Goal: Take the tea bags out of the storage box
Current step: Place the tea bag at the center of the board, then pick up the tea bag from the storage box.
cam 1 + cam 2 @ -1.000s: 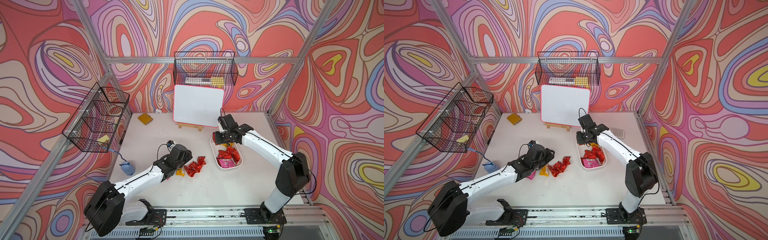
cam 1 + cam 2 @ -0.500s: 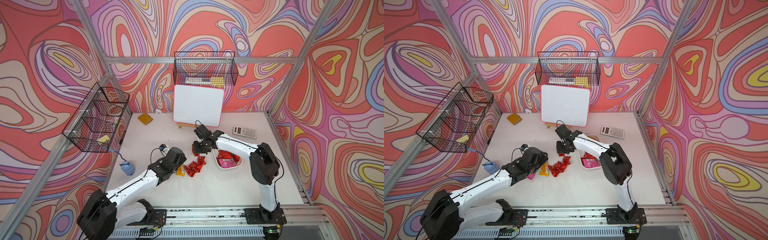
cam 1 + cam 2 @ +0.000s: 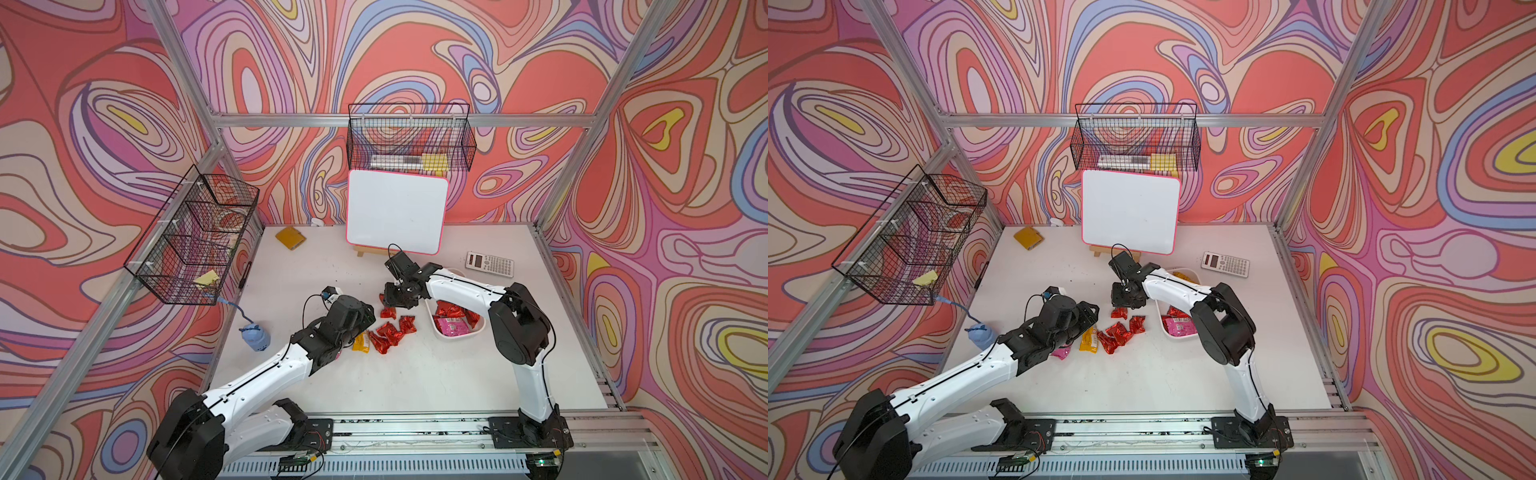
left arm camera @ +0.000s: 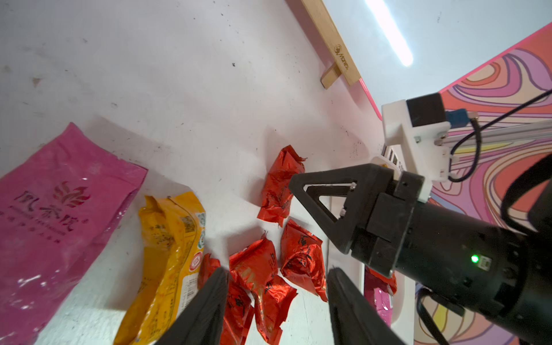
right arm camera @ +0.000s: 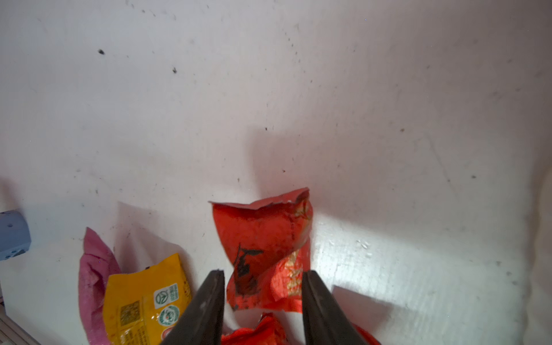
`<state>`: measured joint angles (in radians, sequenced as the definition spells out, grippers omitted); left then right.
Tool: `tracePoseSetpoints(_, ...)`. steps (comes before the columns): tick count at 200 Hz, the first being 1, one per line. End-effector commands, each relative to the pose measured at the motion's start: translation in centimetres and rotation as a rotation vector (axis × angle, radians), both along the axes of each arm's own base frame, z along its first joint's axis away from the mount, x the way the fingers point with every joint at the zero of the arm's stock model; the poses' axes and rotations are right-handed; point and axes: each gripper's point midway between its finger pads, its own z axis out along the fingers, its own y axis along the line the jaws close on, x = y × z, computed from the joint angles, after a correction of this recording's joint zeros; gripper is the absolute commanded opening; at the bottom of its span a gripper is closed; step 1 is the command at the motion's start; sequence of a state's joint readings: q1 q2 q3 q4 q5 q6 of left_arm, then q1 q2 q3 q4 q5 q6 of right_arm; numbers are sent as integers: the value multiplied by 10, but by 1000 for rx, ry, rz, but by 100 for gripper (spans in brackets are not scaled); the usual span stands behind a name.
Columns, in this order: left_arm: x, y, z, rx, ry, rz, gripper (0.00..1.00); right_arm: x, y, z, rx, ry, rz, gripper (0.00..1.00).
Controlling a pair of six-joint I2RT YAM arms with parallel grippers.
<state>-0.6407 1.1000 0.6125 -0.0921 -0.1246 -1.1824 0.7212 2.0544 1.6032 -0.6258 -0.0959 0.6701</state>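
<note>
Tea bags (image 3: pixel 390 330) lie in two lots: a loose pile of red ones on the table (image 3: pixel 415 382) near its middle, and more in the storage box (image 3: pixel 459 336) just at the pile's 3 o'clock, red ones and a pink one heaped inside its walls. A yellow bag (image 4: pixel 167 248) and a pink bag (image 4: pixel 59 215) lie flat on the pile's 9 o'clock side, the yellow just beside the red ones.

Your right gripper (image 5: pixel 263 274) hangs low over the pile's 12 o'clock end, jaws parted, tips either side of one red bag (image 5: pixel 263 248) that rests on the table; nothing is pinched. Its forearm crosses over the box's 12 o'clock end. Your left gripper (image 4: pixel 277 270) hovers at the pile's 9 o'clock side, jaws apart and empty, above the red bags.

You have broad bare tabletop from the pile to the front edge at 6 o'clock. At 12 o'clock the whiteboard (image 3: pixel 397 212) stands close behind the right gripper. The calculator (image 3: pixel 489 264) lies at the box's 1 o'clock, near but apart. A blue object (image 3: pixel 254 336) sits by the table's 9 o'clock edge.
</note>
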Motion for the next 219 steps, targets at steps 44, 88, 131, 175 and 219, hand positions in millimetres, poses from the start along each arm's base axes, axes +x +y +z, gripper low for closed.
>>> tracePoseSetpoints(44,17,-64,17,-69,-47,-204,60,-4,-90,82,-28,-210,-111,44)
tracePoseSetpoints(88,20,-121,21,-71,-39,-336,64,-13,-171,86,-112,-201,-243,44)
tracePoseSetpoints(131,18,-157,29,-9,-34,-465,63,-33,-228,87,-173,-170,-361,45)
tracePoseSetpoints(175,9,-185,26,84,19,-601,62,-52,-258,68,-188,-102,-463,46)
tracePoseSetpoints(219,3,-212,14,179,95,-711,64,-49,-273,36,-126,1,-494,46)
